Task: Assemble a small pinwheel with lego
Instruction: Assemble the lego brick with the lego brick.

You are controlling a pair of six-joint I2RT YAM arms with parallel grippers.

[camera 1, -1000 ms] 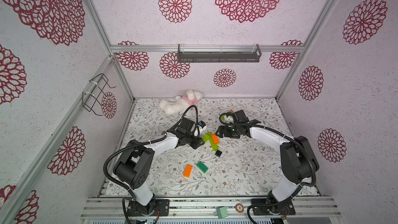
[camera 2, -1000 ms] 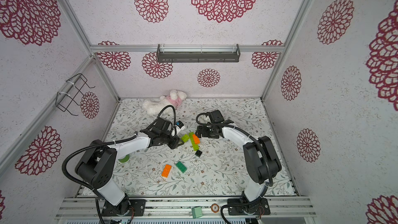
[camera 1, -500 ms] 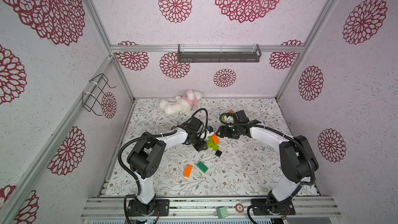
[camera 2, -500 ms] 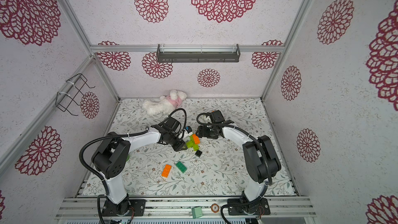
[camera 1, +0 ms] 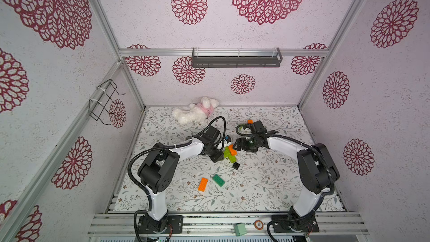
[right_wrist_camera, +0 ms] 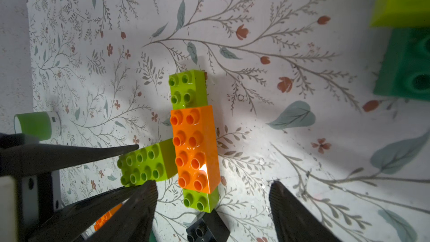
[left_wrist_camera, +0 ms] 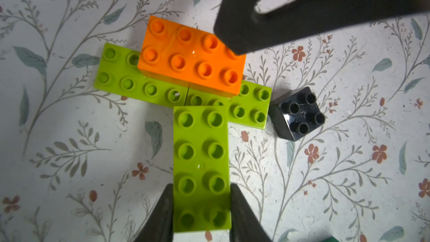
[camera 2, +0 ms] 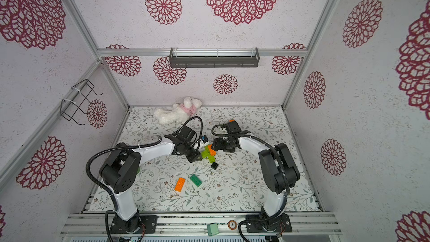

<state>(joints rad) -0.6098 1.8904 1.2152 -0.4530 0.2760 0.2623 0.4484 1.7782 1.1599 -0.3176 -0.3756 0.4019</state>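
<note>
In the middle of the mat, an orange lego brick [left_wrist_camera: 186,54] sits on top of two lime green bricks laid end to end [left_wrist_camera: 130,82]. A third lime green brick [left_wrist_camera: 201,154] juts out from them like the stem of a T. My left gripper [left_wrist_camera: 201,208] is shut on the far end of this stem brick. My right gripper [right_wrist_camera: 213,189] hangs open over the other side of the cluster [camera 1: 229,152], one fingertip over the orange brick's corner. A small black brick [left_wrist_camera: 297,115] stands right beside the cluster.
A loose orange brick [camera 1: 203,184] and a dark green brick [camera 1: 218,180] lie nearer the front. A white plush toy [camera 1: 193,114] lies at the back. A green tape roll [right_wrist_camera: 35,125] stands by the left wall. A lime and a dark green brick [right_wrist_camera: 409,66] sit near the right wrist.
The left arm's elbow has swung to the right, and its gripper has shifted a little forward with the lime brick. The right gripper's jaws have narrowed slightly.
</note>
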